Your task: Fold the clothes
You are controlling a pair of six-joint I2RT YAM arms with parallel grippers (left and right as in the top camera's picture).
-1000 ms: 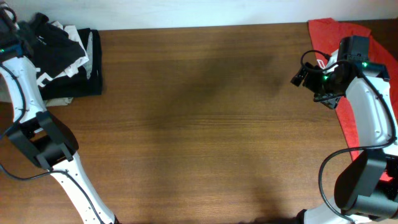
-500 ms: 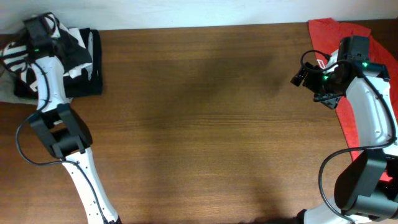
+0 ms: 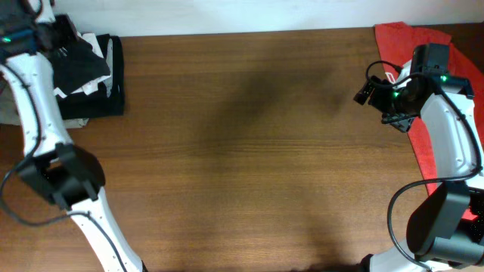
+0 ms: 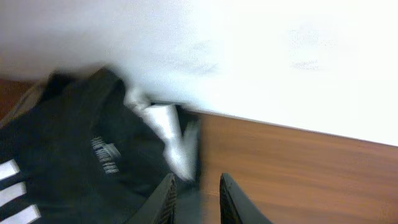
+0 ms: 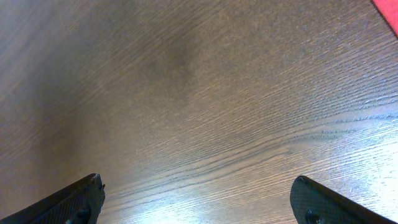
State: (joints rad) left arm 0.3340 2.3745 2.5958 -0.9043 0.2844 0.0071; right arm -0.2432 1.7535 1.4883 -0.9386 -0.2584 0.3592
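Note:
A pile of black clothes (image 3: 89, 104) with white parts lies at the table's far left corner; part of some large white lettering shows. In the left wrist view the black fabric (image 4: 74, 143) has a small white print and part of the large lettering at the lower left. My left gripper (image 3: 64, 36) hovers over the pile's far edge; its fingers (image 4: 198, 200) stand a narrow gap apart with nothing clearly between them, and the view is blurred. My right gripper (image 3: 365, 94) is wide open and empty above bare wood (image 5: 199, 200) at the far right.
A red T-shirt (image 3: 401, 34) lies under the right arm at the far right corner; its corner shows in the right wrist view (image 5: 389, 6). A white wall (image 4: 261, 56) runs behind the table's back edge. The brown wooden table (image 3: 242, 151) spans the middle.
My left arm has swung about over the pile, right and then back toward the far left corner. A black garment with white lettering seen half a second ago now lies on top of the pile. The right arm has not moved.

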